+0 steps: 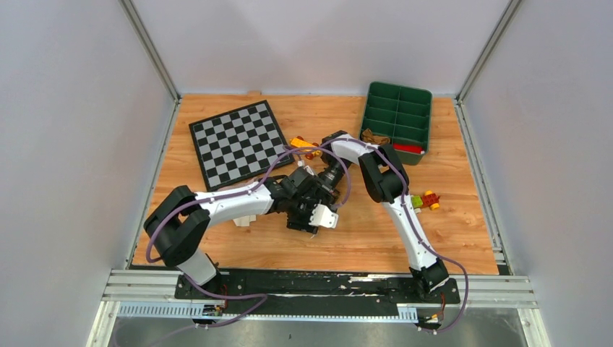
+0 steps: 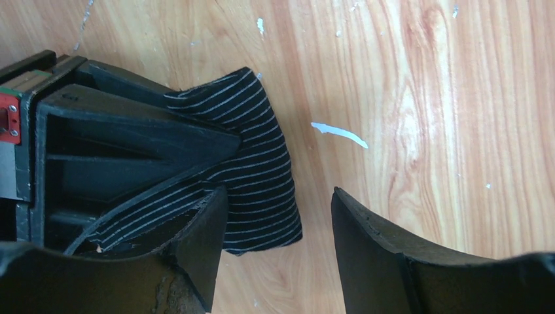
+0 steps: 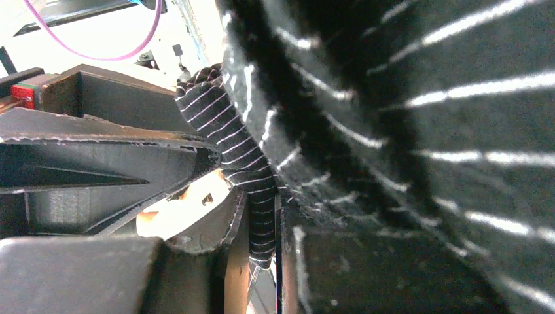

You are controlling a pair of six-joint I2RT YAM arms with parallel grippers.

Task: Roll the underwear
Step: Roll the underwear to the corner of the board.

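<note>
The black underwear, thin-striped, lies on the table near its centre. The right hand is closed on a fold of it, with cloth pinched between both fingers. In its wrist view, the left hand stands partly open at the garment's 3 o'clock edge. It grips nothing, and one finger overlaps the cloth. From the hands, the checkerboard mat lies at 10 o'clock and the green bin at 2 o'clock.
</note>
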